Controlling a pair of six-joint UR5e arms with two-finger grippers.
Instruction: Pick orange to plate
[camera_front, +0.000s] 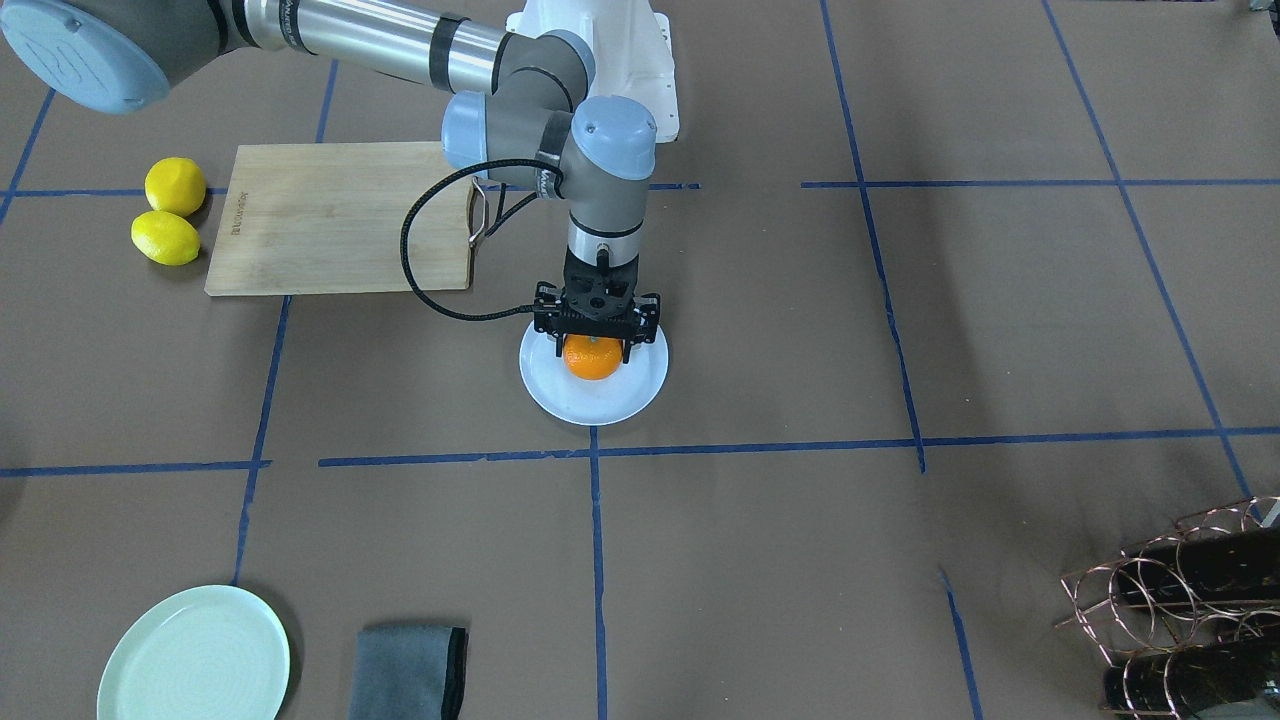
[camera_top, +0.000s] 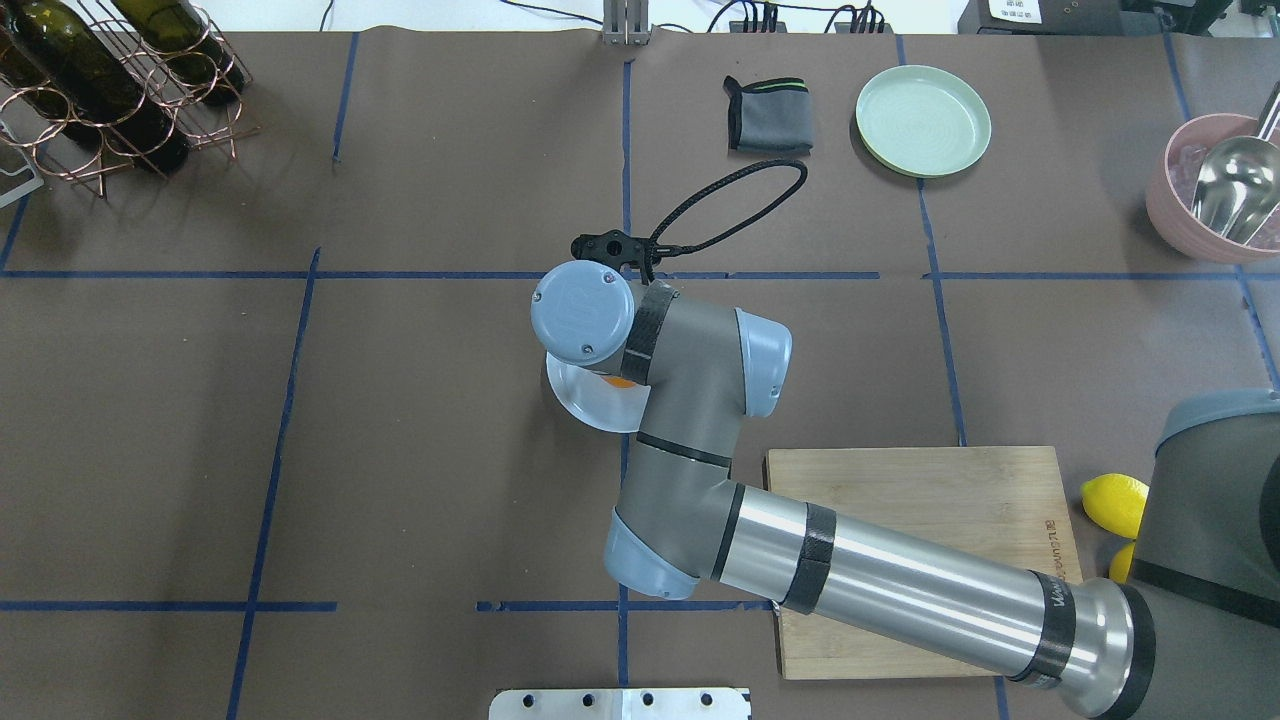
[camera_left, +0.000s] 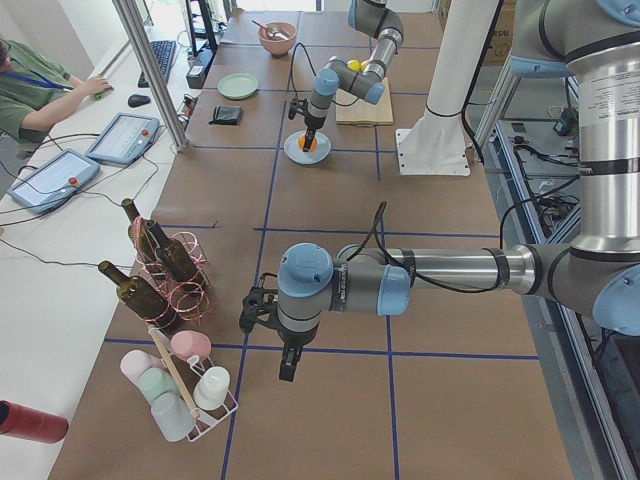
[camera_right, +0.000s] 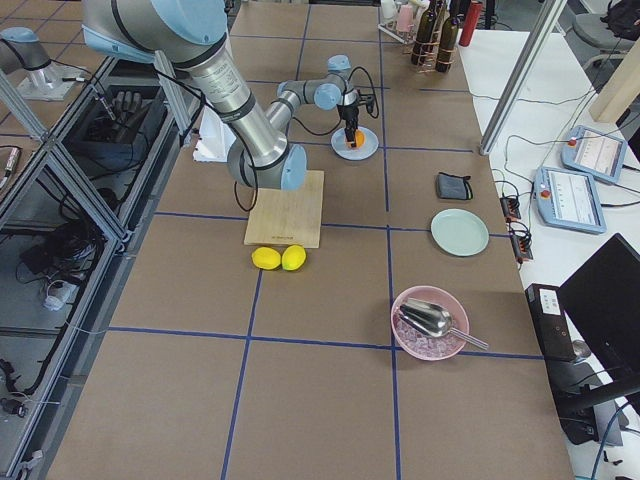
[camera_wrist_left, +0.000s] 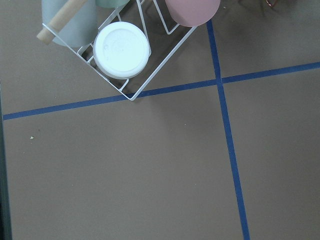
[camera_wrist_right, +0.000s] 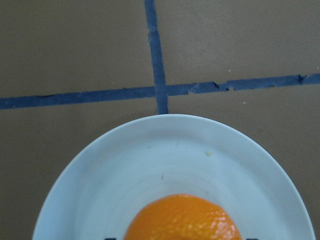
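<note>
Pale plate (camera_front: 590, 405) bore the orange (camera_front: 592, 360), my right gripper (camera_front: 592, 349) straddling it; whether the fingers pressed it, I couldn't tell.

Front-facing camera sits across the table and looks steeply down. Overhead looks forward from behind the robot. Both share the round pale bluish-white plate (camera_front: 590, 400) and the rectangular wooden cutting board (camera_front: 340, 215). Side cameras sit high at the table ends. Right wrist camera hangs close over that plate. Left wrist camera looks straight down on the brown paper table cover (camera_wrist_left: 125, 170).
</note>
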